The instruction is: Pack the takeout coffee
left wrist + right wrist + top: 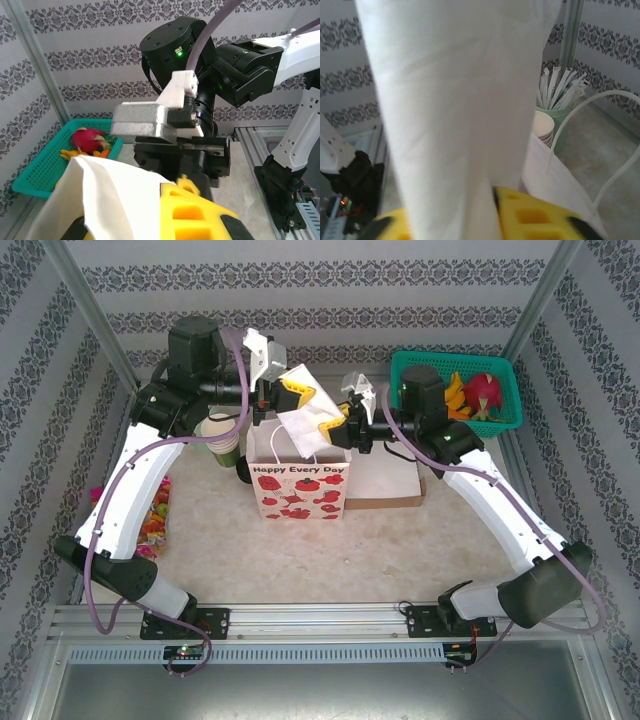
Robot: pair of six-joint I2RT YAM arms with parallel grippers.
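Observation:
A white paper napkin (300, 420) hangs above the open "Happy Every Day" paper bag (300, 490), and only my left gripper grips it. My left gripper (288, 386) is shut on its upper left part; in the left wrist view the napkin (100, 200) drapes over the yellow fingers (200, 215). My right gripper (335, 418) is closing on its right side, and the sheet (455, 100) hangs close to that camera beside a yellow finger (535, 217). A dark rounded shape (243, 472) sits at the bag's left edge; I cannot tell whether it is the takeout coffee.
A stack of lidless green cups (220, 438) and a pale green cup of wrapped straws (560, 112) stand left of the bag. A teal basket (505, 365) of toy fruit sits at the back right. A flat cardboard tray (385, 485) lies right of the bag.

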